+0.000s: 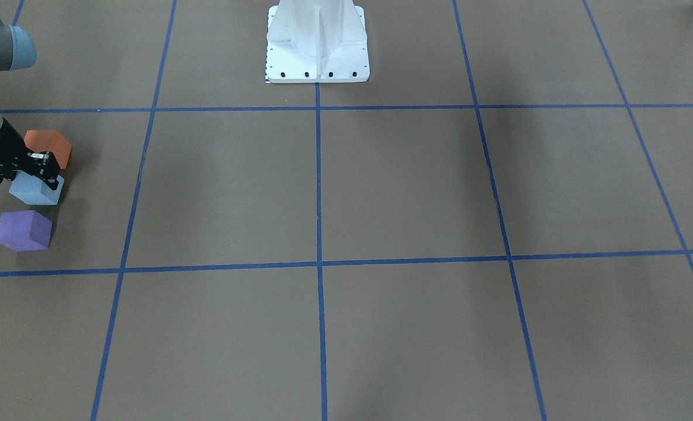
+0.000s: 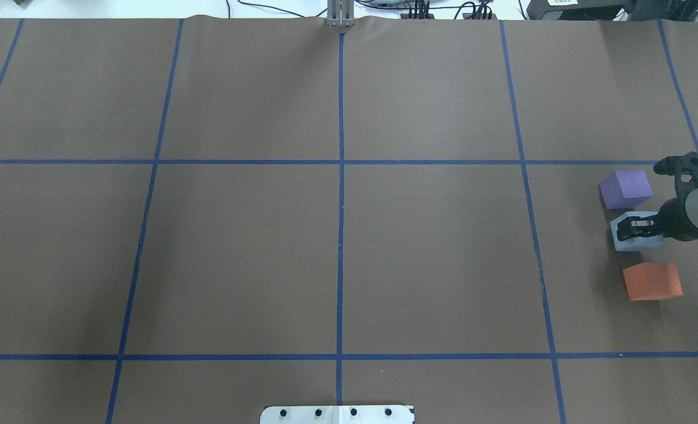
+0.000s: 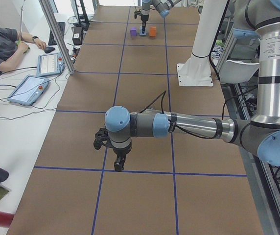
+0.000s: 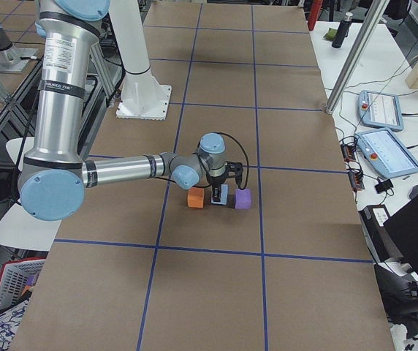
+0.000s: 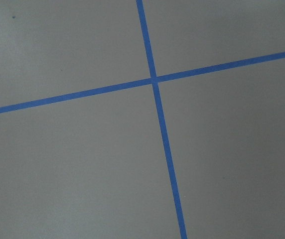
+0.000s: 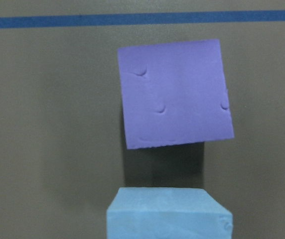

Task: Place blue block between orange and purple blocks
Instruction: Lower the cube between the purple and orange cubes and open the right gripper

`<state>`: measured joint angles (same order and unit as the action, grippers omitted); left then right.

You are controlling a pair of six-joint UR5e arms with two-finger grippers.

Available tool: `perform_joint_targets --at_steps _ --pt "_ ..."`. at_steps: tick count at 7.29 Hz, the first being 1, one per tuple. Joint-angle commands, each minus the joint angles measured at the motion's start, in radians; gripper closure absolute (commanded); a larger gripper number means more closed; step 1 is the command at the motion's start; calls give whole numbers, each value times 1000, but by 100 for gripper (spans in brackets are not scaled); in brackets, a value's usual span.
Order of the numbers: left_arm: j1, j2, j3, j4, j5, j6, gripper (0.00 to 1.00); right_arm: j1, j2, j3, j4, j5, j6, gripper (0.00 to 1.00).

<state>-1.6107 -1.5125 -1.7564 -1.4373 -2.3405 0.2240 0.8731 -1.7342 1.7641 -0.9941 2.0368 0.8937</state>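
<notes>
The blue block (image 2: pixel 634 242) stands on the table between the purple block (image 2: pixel 625 187) and the orange block (image 2: pixel 652 281), in one row at the table's right end. My right gripper (image 2: pixel 637 228) points straight down and is shut on the blue block, one finger (image 1: pixel 53 179) against its inner face. The right wrist view shows the blue block (image 6: pixel 168 214) at the bottom edge and the purple block (image 6: pixel 175 93) just beyond it, with a small gap between them. My left gripper (image 3: pixel 111 152) hangs over bare table far from the blocks; I cannot tell whether it is open or shut.
The robot's white base (image 1: pixel 317 44) stands at the table's near middle. Blue tape lines (image 2: pixel 341 162) divide the brown table into squares. An operator and tablets (image 3: pixel 28 89) are at a side desk beyond the table's far edge.
</notes>
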Motion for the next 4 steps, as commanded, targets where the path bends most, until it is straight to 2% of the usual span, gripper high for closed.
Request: perform_joint_targets --at_steps 1,2,4 --pt "0 0 0 0 0 0 0 1 -1 12 0 5 -25 0" --pt "0 0 0 0 0 -2 0 4 -4 27 -1 16 -44 0" --pt "0 0 0 0 0 -17 0 113 -8 46 -18 122 -149 0"
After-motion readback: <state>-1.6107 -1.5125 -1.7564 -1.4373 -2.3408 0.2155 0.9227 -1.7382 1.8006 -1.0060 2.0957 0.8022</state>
